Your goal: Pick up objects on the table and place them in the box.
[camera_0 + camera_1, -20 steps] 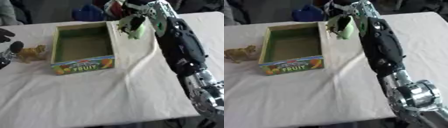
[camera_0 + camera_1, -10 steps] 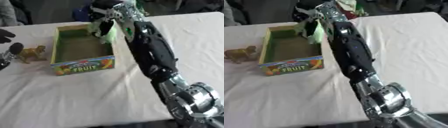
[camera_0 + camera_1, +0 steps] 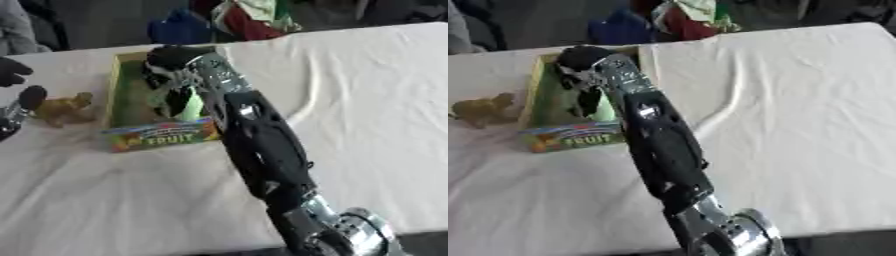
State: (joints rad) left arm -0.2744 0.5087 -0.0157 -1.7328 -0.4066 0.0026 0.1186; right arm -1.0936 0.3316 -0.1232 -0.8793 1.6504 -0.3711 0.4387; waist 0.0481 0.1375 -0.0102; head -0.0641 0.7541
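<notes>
A green-lined cardboard box [image 3: 159, 139] with FRUIT on its front wall stands at the left of the table. My right arm stretches across the cloth, and my right hand [image 3: 173, 71] hangs over the inside of the box. Its fingers are opening to let go of a light green object [image 3: 192, 107], which dangles inside the box by the right wall. A brown toy animal [image 3: 63, 109] stands on the cloth just left of the box. My left hand [image 3: 26, 97] shows at the left edge beside the animal, fingers up and relaxed, holding nothing.
A white cloth [image 3: 376, 100] covers the table, with a long fold [image 3: 308, 97] right of the box. Beyond the far edge lie a blue thing [image 3: 179, 27] and a colourful heap [image 3: 254, 17]. A grey sleeve [image 3: 16, 27] shows at the upper left.
My right hand has swung left with the green object, from above the box's right wall to over the box's inside, and lower. The left hand and the toy animal have not moved.
</notes>
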